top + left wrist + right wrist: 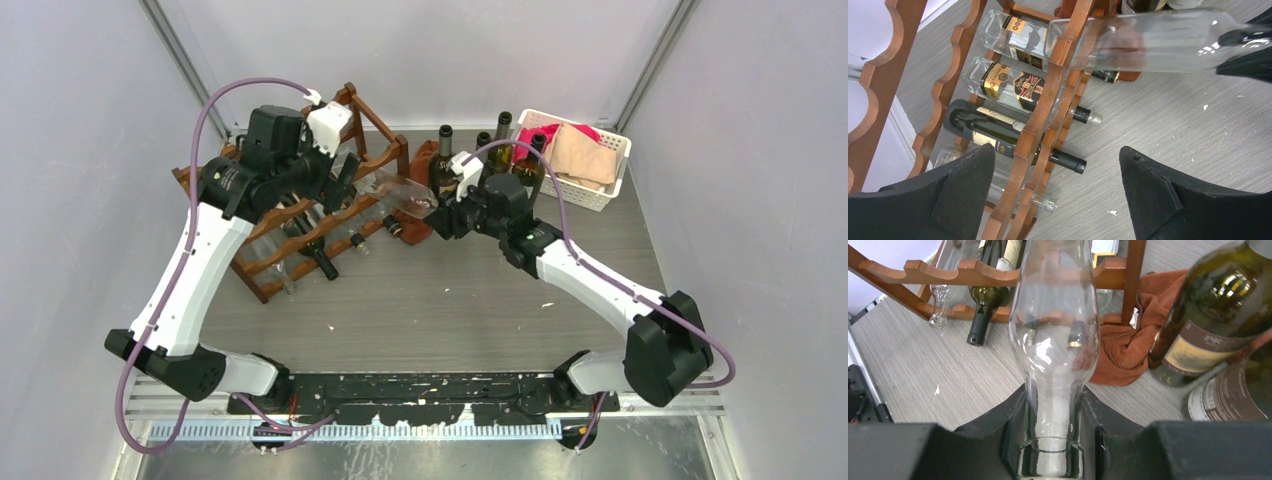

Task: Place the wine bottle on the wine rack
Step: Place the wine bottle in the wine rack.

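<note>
Grey table; wine bottle gripped beside illegibly labelled racked bottles.

The wine bottle is seen to be clear, glossy glass, and the wine rack is made of reddish-brown wood with a smooth, faintly sheened finish. The table is surfaced in matt grey with a fine woodgrain texture, probably laminate. The rust-coloured cloth is soft and napped, and the basket is moulded in white plastic.
</note>
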Tool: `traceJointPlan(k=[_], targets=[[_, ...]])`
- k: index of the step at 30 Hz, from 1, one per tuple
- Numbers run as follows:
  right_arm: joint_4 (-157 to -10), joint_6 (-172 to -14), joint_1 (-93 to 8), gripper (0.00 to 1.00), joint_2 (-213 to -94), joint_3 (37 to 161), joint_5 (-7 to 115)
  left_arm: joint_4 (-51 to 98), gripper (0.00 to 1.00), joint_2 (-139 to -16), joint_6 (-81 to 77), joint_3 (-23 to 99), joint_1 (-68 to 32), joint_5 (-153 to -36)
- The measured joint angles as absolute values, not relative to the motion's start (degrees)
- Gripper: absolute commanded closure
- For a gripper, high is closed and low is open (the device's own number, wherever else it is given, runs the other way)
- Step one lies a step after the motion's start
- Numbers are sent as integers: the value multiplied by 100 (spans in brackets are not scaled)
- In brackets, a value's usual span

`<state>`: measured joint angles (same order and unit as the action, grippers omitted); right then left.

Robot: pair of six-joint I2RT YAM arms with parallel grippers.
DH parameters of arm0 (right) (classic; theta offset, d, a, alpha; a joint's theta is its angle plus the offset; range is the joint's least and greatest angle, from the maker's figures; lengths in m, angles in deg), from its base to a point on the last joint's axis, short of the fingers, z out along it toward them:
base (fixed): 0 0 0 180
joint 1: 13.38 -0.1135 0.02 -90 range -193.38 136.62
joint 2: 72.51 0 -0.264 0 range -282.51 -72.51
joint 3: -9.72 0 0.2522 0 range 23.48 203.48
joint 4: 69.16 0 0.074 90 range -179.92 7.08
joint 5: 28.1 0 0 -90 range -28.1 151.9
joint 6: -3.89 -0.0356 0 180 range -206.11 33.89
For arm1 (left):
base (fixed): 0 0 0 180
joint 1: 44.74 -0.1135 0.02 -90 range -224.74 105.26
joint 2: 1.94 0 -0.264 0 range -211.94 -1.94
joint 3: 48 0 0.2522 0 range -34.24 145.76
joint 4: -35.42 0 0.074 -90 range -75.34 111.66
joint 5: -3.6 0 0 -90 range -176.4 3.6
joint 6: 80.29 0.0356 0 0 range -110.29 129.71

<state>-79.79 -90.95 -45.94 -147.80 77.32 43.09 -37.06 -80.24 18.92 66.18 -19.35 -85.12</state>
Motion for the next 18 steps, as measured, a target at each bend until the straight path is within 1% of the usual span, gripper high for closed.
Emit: traceJointPlan(k=[8, 18], targets=[[-6921, -9032, -5000, 99, -15435, 7728, 4847, -3531, 8, -8022, 1868, 6616, -2036, -8682], [-5730, -8949, -5073, 99, -16351, 7732, 5306, -3186, 8, -8002, 1783, 6463, -2222, -8905]])
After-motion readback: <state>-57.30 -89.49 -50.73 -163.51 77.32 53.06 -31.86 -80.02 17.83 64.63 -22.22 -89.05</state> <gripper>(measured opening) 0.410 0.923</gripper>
